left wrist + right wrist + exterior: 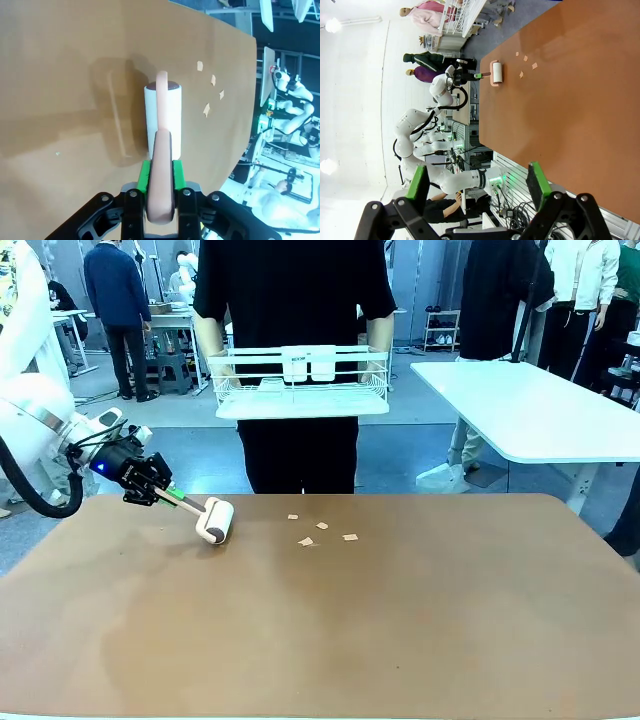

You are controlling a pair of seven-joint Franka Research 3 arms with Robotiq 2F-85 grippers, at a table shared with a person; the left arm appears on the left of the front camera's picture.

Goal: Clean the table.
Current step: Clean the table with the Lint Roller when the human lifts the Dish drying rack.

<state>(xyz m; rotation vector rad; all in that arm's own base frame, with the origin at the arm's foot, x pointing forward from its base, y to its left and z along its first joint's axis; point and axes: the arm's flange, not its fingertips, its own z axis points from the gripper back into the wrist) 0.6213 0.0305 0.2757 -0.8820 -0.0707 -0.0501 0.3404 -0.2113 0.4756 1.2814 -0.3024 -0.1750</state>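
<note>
My left gripper is shut on the pinkish handle of a lint roller, near the far left of the reddish-brown table. The white roller head is low over the top or on it; I cannot tell which. In the left wrist view the left gripper clamps the handle between its green pads, and the roller points away along the table. Several small paper scraps lie right of the roller head, also seen as scraps. My right gripper is open and holds nothing, high above the table.
At the far edge a person holds a white wire rack at waist height above the table. A white-topped table stands behind on the right. Other people stand farther back.
</note>
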